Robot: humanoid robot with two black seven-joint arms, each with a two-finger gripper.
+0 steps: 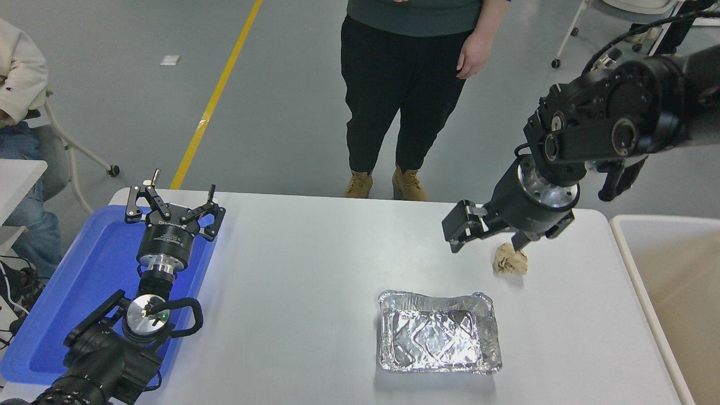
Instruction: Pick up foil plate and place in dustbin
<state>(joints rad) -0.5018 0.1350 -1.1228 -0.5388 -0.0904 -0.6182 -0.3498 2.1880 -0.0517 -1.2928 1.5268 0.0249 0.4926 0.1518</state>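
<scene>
The foil plate [439, 332] is shiny silver with a crinkled, glinting base. The paper ball [511, 260] is brown. The table [292, 292] is white; the tray [84, 281] at its left edge is blue. The bin [669, 281] — cream-white rim, tan inside — stands off the right edge. Both arms are black: the left gripper [171, 205] and right gripper [486, 236] too, each with a silver metal wrist ring. On the grey floor runs a yellow line [216, 95].
</scene>
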